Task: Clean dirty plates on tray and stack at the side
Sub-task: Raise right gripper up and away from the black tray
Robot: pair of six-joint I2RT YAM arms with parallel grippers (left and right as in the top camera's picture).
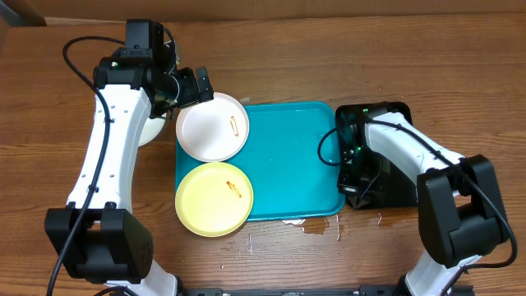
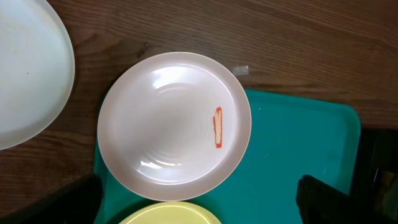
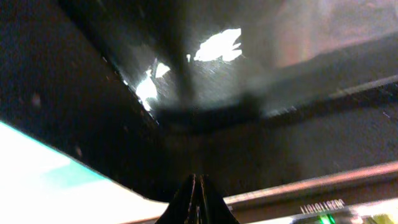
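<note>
Left gripper [image 1: 194,85], jaws spread, hovers over the orange-smeared white plate [image 2: 174,118] at a corner of the turquoise tray [image 1: 296,164]; right gripper [image 3: 196,193], fingers [image 3: 184,208] pressed together, sits in the black tray [image 1: 393,111].

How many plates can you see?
3. One white plate overlaps the tray's far-left corner, a yellow plate overlaps its near-left corner, and another white plate sits on the table left of them.

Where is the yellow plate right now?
In the overhead view, the yellow plate overhangs the near left corner of the tray, directly in front of the smeared white plate.
</note>
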